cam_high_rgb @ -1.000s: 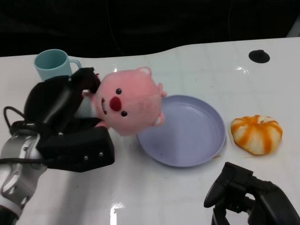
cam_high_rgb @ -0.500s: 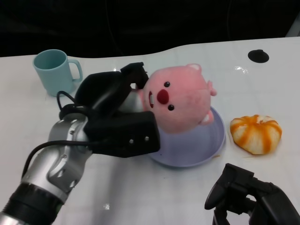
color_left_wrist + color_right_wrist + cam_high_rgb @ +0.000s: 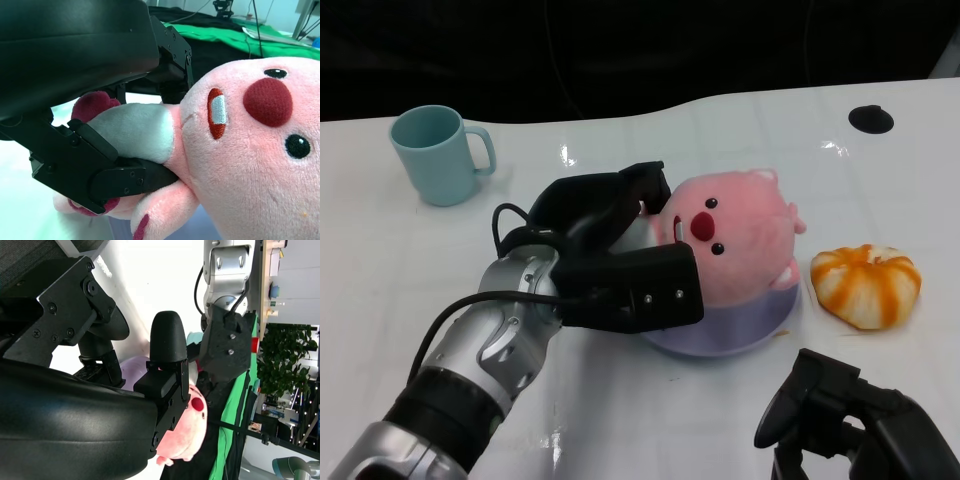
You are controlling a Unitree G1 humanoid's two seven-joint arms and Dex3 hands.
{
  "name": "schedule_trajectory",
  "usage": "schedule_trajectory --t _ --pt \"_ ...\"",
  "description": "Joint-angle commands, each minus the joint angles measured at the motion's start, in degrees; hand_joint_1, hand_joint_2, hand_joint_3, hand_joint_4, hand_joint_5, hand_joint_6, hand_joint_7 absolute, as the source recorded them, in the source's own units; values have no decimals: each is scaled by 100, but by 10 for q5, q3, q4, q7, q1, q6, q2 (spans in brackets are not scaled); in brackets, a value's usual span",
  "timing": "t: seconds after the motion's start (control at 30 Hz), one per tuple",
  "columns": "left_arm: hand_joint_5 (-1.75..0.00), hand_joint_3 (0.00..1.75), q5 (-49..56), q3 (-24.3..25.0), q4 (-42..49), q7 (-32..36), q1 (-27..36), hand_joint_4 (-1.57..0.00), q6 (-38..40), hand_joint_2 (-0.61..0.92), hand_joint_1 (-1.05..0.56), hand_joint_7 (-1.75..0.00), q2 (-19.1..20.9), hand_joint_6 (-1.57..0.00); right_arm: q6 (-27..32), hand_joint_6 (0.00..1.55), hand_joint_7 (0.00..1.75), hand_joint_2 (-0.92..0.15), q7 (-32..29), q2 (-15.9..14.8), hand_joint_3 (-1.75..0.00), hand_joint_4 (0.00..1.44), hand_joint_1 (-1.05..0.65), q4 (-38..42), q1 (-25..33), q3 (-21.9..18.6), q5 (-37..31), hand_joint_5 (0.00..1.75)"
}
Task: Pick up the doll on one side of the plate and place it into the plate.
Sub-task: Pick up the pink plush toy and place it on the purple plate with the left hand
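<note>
The left robot hand (image 3: 620, 260) grasps the pink doll (image 3: 735, 245) around its body, holding it over the purple plate (image 3: 760, 322), which is mostly hidden beneath them. On the white table (image 3: 650, 400), a teal cup (image 3: 438, 153) stands well apart on the plate's left, and an orange-and-white bun (image 3: 866, 285) lies just beside its right rim. The left wrist view shows black fingers (image 3: 95, 165) pressing the doll's grey belly, a detail the head view hides. The right robot hand (image 3: 840, 415) is low at the near table edge with nothing in it, fingers curled; bare table lies between it and the plate.
</note>
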Motion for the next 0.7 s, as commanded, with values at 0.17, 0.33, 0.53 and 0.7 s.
schedule_trajectory --t 0.17,0.33,0.53,0.7 --pt "-173 68 -25 9 14 -12 -24 -73 -7 62 -21 -74 -10 -81 -2 61 152 -37 0 -2 -141 68 6 -3 1 0 3 175" --pt "-64 23 -7 -14 -14 -58 -25 -47 3 90 -50 -8 12 -60 -2 61 152 -37 -4 0 -142 69 7 -3 0 0 0 175" --pt "-23 37 49 -50 -68 -123 -24 -5 53 92 -81 0 37 -17 0 62 152 -37 -4 2 -142 69 6 -4 -1 -4 6 175" --pt "-1 50 63 -56 -100 -158 -18 0 76 92 -95 0 47 -1 -4 62 152 -37 -3 0 -142 68 6 -4 0 -6 5 175"
